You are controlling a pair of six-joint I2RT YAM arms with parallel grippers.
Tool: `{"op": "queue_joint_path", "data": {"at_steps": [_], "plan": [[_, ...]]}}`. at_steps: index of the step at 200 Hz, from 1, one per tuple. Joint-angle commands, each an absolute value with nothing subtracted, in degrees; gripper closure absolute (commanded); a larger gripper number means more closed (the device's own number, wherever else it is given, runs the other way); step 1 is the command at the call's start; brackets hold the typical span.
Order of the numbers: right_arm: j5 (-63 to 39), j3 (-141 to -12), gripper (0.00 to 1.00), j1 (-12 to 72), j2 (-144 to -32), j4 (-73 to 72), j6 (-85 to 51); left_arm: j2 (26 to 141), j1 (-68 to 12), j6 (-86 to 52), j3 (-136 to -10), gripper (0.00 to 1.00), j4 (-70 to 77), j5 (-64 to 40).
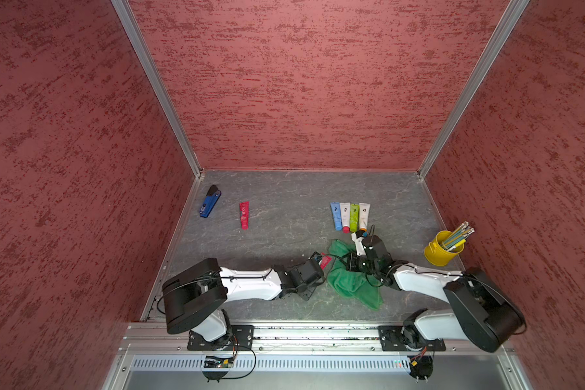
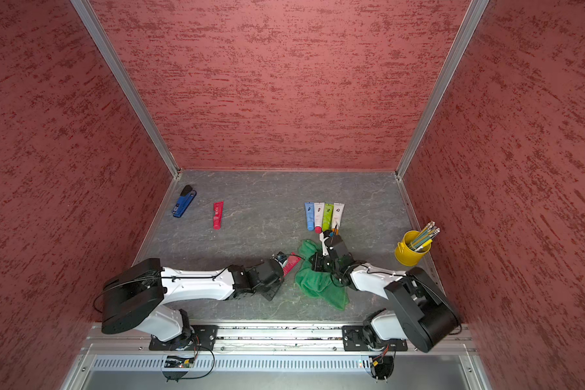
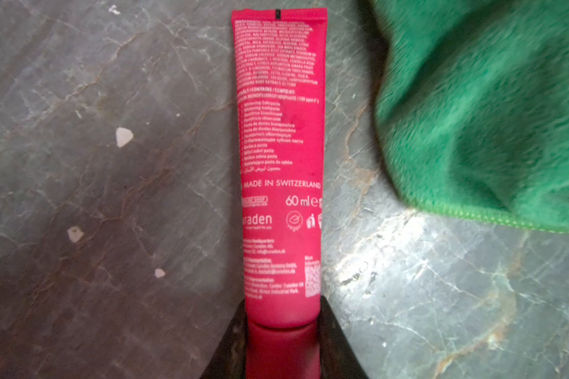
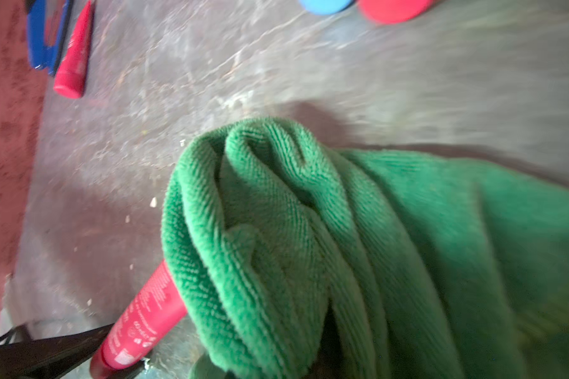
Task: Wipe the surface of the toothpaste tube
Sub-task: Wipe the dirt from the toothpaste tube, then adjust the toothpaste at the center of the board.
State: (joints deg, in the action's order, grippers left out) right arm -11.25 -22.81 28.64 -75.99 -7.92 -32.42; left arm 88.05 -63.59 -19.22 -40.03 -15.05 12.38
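Tube clamped, cloth alongside.
My left gripper clamps the red toothpaste tube by its cap end. My right gripper is closed on the green cloth, hem just beside the tube's long edge. Bare table opposite.

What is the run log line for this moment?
left gripper: shut on red tube | right gripper: shut on green cloth | cloth beside tube
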Motion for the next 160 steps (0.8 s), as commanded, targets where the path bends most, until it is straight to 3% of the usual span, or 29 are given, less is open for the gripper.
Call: {"op": "queue_joint_path", "data": {"at_steps": [1, 19, 53, 72, 123, 143, 160], "plan": [[-3.1, -23.1, 1.0, 27.9, -73.2, 0.5, -30.0, 86.5, -62.9, -21.0, -39.5, 1.0, -17.8, 13.9], [-6.5, -22.5, 1.0, 27.2, -73.4, -1.5, -28.9, 85.9, -62.6, -22.8, -39.4, 0.99, -18.9, 14.0], [-7.6, -23.1, 1.0, 27.1, -74.7, -2.3, -27.9, 84.3, -63.3, -24.9, -40.4, 0.55, -20.0, 10.9], [-8.4, -23.4, 1.0, 27.0, -75.5, -2.3, -27.5, 82.7, -63.4, -25.6, -41.6, 0.47, -21.3, 8.9], [-9.1, -22.9, 1.0, 27.0, -74.7, -2.9, -27.3, 74.6, -54.5, -27.2, -42.7, 0.48, -23.2, -0.9], [-9.4, -22.9, 1.0, 27.1, -74.7, -3.0, -27.2, 72.2, -45.0, -27.9, -41.4, 0.61, -20.8, -11.8], [-9.7, -23.0, 1.0, 27.1, -75.1, -3.2, -27.1, 74.2, -37.9, -27.1, -41.6, 0.62, -18.2, -23.0]]}}
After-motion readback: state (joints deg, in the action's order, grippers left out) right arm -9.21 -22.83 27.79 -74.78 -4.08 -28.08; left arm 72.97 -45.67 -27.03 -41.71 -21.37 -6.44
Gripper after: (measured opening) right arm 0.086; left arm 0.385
